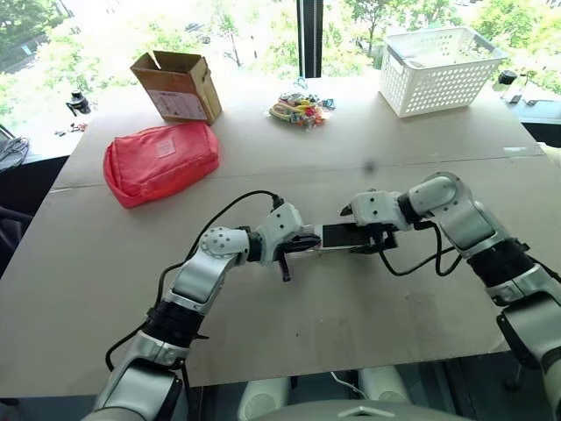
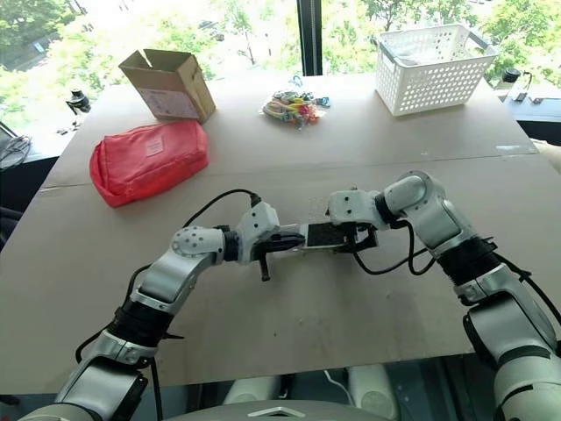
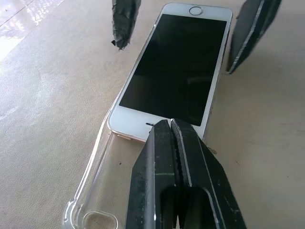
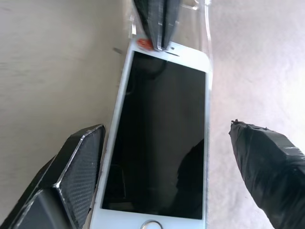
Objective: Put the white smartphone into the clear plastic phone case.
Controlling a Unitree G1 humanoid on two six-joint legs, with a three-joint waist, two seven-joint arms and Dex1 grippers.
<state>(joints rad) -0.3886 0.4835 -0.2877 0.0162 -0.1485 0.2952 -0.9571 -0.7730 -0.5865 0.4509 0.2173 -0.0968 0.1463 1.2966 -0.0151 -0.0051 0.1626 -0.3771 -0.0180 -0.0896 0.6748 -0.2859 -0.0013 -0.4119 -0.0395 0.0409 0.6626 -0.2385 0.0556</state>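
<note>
The white smartphone (image 3: 178,67) lies screen up on the table, black screen showing, and one end overlaps the clear plastic phone case (image 3: 95,186). The rest of the case stretches flat toward my left arm. My left gripper (image 3: 170,125) is shut, its tips down over the middle of the case right at the phone's near end. My right gripper (image 4: 167,129) stands open astride the phone's home-button end, one finger on each long side with a gap to the phone. In the head views the two grippers (image 1: 311,244) (image 1: 372,241) face each other at the table's middle.
A red pouch (image 1: 160,160) and an open cardboard box (image 1: 178,85) sit at the back left. A pile of small colourful items (image 1: 300,110) lies at the back centre, with a white basket (image 1: 438,68) at the back right. Bare tabletop (image 1: 333,307) surrounds the phone.
</note>
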